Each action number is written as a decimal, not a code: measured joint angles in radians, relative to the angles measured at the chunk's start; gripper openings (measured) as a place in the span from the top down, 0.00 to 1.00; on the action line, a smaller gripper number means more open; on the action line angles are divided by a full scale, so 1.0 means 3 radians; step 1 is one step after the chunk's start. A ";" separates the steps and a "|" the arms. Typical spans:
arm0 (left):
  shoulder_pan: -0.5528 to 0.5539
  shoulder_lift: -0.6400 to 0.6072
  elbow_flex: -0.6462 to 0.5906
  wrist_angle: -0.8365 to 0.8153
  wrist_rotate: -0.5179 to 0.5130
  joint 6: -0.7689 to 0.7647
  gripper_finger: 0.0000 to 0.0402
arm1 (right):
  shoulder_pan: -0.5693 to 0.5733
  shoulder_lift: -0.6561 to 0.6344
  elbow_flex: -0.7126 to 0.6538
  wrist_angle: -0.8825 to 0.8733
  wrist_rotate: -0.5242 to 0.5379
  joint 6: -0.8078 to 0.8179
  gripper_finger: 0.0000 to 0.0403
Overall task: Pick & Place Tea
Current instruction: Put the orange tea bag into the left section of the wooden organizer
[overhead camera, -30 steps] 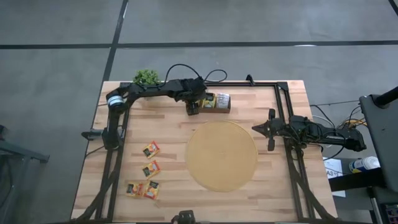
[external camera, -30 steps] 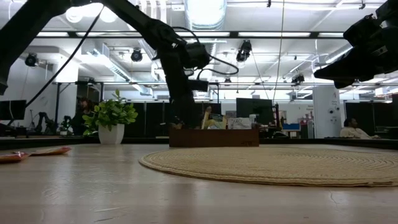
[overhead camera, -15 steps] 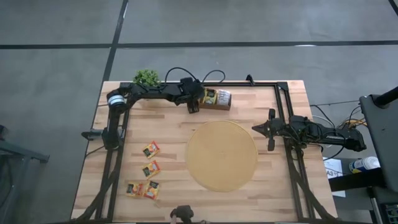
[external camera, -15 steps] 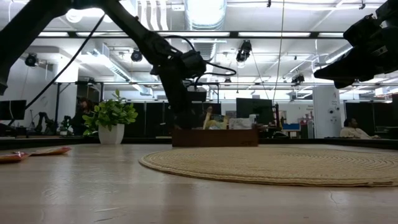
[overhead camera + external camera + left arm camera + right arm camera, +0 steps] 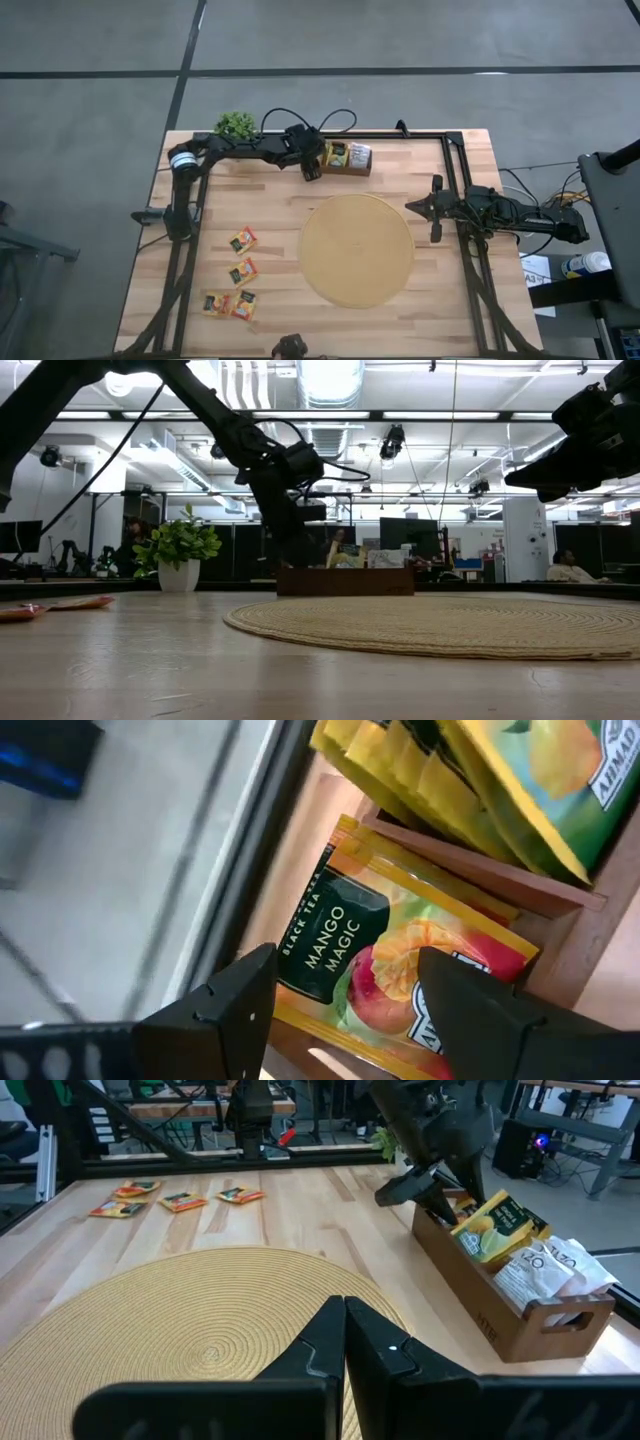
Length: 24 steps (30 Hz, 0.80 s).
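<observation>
Left gripper is being held over the tray's end slot, fingers apart, a mango sachet lying loose between them. Fingers should be lowered around the sachet and closed on it. Four sachets are waiting on the desk; one mat, one plant. Right gripper is idling closed beside the mat.
</observation>
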State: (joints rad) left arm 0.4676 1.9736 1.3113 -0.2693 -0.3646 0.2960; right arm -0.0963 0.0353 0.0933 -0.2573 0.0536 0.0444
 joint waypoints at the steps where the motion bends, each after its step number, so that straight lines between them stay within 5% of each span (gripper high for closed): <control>1: 0.0005 0.0000 -0.0013 -0.0022 0.0102 -0.0061 0.40 | 0.0000 0.0000 0.0000 0.0000 0.0000 0.0000 0.98; 15: -0.0178 -0.0060 -0.0018 -0.0669 0.0484 -0.0255 0.40 | 0.0000 0.0001 0.0000 0.0000 0.0000 0.0000 0.98; 24: -0.0220 -0.0609 -0.0044 -0.0782 0.0388 -0.0446 0.40 | -0.0001 0.0001 0.0000 -0.0001 0.0001 0.0000 0.98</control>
State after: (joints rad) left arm 0.4015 1.7910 1.2983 -0.5040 -0.2481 0.1623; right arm -0.0967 0.0357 0.0933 -0.2577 0.0538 0.0444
